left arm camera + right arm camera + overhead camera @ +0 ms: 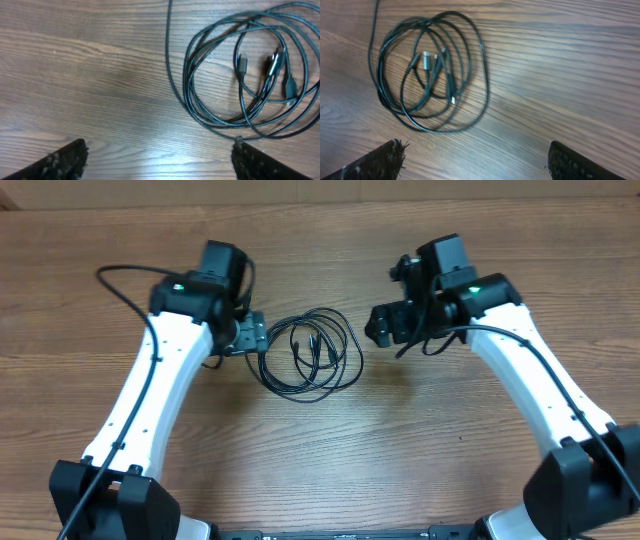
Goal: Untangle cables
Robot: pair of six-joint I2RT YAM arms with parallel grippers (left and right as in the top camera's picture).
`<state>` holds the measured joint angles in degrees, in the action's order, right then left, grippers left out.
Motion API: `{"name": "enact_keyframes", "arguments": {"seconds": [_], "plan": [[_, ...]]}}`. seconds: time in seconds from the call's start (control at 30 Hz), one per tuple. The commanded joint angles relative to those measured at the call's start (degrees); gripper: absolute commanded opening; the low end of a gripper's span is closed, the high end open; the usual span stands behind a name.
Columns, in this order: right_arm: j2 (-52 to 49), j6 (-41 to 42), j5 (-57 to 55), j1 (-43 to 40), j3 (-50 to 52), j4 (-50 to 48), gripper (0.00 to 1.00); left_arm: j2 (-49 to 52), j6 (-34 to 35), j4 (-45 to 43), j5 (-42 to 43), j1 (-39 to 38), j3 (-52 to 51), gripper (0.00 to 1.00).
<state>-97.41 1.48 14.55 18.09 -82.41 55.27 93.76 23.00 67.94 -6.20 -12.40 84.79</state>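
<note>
Tabletop [400, 450]: wood-grain finish, brown, smooth, with a faint satin sheen under the light.
Cables [432, 70]: thin black sheath, looks like plastic or rubber, smooth, slight gloss along the curves.
One plug [426, 59]: bright silver metal shell. The other plugs are dark and matt.
Arm shells [160, 390]: white plastic, smooth, glossy.
Jaws, both wrist views: black, matt, edges rough and nubbly.
</note>
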Motion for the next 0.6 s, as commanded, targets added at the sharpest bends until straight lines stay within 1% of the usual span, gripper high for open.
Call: {"name": "enact_keyframes", "arguments": {"seconds": [0.0,0.13,0.3,0.4,0.57], "plan": [[-2.6,-0.3,1.0,3.1,-1.2,-1.8,0.91,-1.2,2.7,0.2,5.0,1.9,0.8,1.0],[-4.2,-0.3,0.9,5.0,-1.2,-4.0,0.93,-1.2,1.0,1.3,4.5,2.1,0.8,0.99],[-5.7,-0.6,0.1,6.5,-1.2,-6.4,0.93,-1.2,0.8,5.9,2.0,2.1,0.8,1.0],[-5.9,-2.0,-2.9,7.1,-1.2,-7.7,0.98,-1.3,0.8,8.8,1.5,2.3,0.8,0.99],[-5.9,-2.0,-4.0,7.1,-1.2,-7.0,0.99,-1.6,0.8,10.4,1.3,2.3,0.8,1.0]]}}
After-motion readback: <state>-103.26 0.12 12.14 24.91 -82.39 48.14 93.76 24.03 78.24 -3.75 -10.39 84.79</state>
